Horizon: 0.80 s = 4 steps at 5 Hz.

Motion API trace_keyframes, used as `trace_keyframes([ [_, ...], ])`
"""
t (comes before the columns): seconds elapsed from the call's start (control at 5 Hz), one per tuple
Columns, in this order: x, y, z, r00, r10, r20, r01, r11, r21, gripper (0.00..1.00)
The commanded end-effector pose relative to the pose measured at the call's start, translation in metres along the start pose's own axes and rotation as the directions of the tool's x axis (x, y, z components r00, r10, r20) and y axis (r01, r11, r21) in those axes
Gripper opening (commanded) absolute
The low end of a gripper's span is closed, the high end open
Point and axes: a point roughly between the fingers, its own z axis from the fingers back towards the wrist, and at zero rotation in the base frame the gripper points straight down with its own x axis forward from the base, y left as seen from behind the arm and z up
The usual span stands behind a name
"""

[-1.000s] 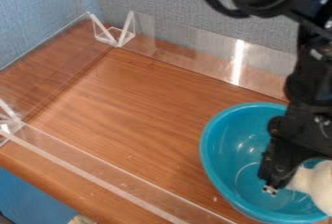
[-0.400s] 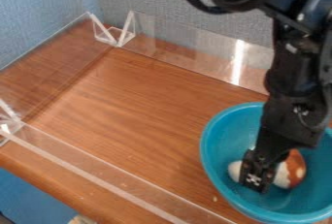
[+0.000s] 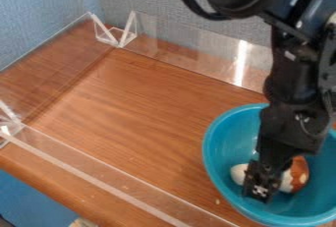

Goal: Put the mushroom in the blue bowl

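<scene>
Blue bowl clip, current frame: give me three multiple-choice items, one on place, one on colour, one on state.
1. Where is the mushroom?
A. On the wooden table
B. Inside the blue bowl
C. Lifted above the bowl

2. What colour is the mushroom's cap?
A. Orange-brown
B. Green
C. Purple

3. How does the claw stand?
A. Shut on the mushroom
B. Raised clear of the bowl
C. Open, low inside the bowl

Answers:
1 B, it lies on the bowl's floor beside the claw.
2 A, the cap shows orange-brown next to a pale stem.
3 C, the jaws stand apart with nothing gripped.
</scene>
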Motion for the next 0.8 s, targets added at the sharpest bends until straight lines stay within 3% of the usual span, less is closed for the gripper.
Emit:
trace_keyframes([
  [0.0,-0.006,0.003,0.016,1.0,-0.013,0.027,0.012,1.0,0.029,1.0],
  [0.2,-0.015,0.003,0.02,0.999,-0.019,0.027,0.018,1.0,0.022,1.0],
  [0.6,-0.01,0.0,0.038,0.998,0.056,0.039,-0.057,0.998,0.019,1.0],
])
